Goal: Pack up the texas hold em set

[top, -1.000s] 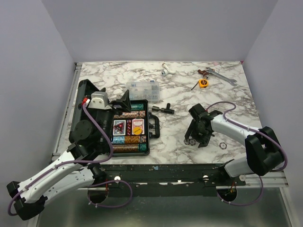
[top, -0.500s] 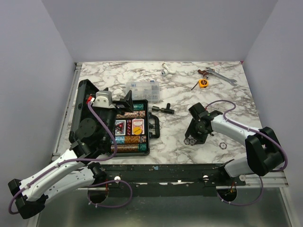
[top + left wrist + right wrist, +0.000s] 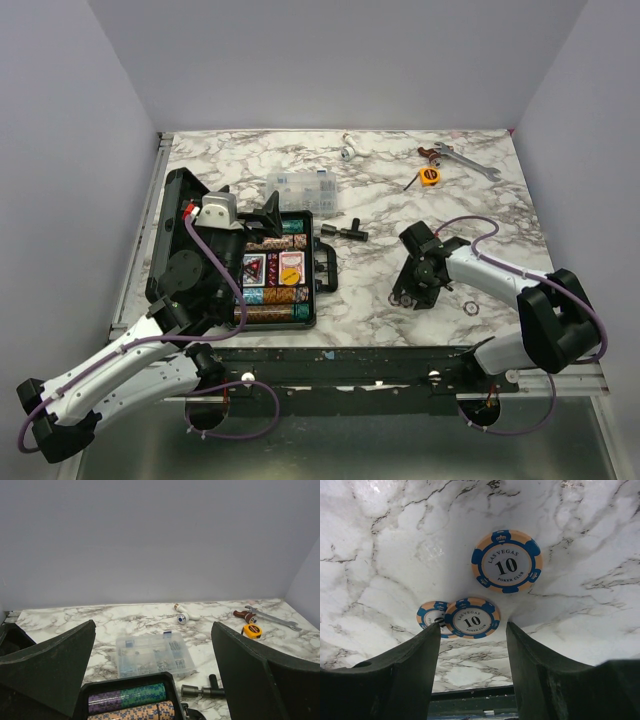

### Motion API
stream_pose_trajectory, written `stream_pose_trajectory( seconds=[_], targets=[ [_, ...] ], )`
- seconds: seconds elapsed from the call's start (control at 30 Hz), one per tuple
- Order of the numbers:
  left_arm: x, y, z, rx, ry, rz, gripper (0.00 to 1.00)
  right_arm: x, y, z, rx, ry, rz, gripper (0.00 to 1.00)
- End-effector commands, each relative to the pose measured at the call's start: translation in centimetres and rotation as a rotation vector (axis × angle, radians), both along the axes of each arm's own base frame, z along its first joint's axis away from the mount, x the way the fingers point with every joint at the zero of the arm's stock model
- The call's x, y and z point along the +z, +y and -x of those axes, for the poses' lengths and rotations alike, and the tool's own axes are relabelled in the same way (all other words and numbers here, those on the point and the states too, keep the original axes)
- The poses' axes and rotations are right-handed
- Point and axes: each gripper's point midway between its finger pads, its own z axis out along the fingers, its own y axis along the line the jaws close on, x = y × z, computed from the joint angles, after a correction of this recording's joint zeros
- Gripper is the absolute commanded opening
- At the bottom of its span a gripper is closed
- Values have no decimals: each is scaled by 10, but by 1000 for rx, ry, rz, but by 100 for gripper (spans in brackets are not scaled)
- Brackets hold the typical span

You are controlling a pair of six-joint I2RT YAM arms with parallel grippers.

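Observation:
The black case (image 3: 322,270) lies open at the left, its lid (image 3: 175,250) flat beside the tray. The tray holds rows of poker chips (image 3: 127,698) and two card decks (image 3: 270,268). My left gripper (image 3: 153,625) hovers open above the far end of the case, holding nothing. Three loose orange-and-blue "10" chips lie on the marble at the right. Two of them overlap (image 3: 472,618), and the third chip (image 3: 507,561) lies apart. My right gripper (image 3: 472,640) points down at the overlapping pair (image 3: 400,298). Its jaws stand either side of the upper chip, with a slim gap on each side.
A clear compartment box (image 3: 300,187) sits just beyond the case, and a black T-shaped tool (image 3: 342,231) lies to the right of it. A yellow tape measure (image 3: 430,176), a wrench (image 3: 468,160) and a white fitting (image 3: 348,150) lie at the back. The table's front edge is close to the chips.
The right gripper's jaws have narrowed around the overlapping chips and it has settled lower over them. The left gripper shifted slightly right, then held still.

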Motion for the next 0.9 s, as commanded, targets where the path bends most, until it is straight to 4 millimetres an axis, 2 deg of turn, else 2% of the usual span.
stream_pose_trajectory(
  seconds=[0.0,0.3,0.57,0.77,0.87],
  targets=[
    [10,-2,6,-32,-16,21,98,-8,-2,-1,-20,-9,10,56],
    [11,-1,6,-31,-20,24,98,-10,-3,-9,-20,-33,25,52],
    [13,0,8,-31,-23,29,98,-6,-3,-10,-23,-49,19,44],
    [14,1,9,-36,-26,34,98,10,-4,-12,-28,-86,14,36],
    [14,-1,9,-42,-23,35,98,20,-3,-14,-24,-108,-3,34]
  ],
)
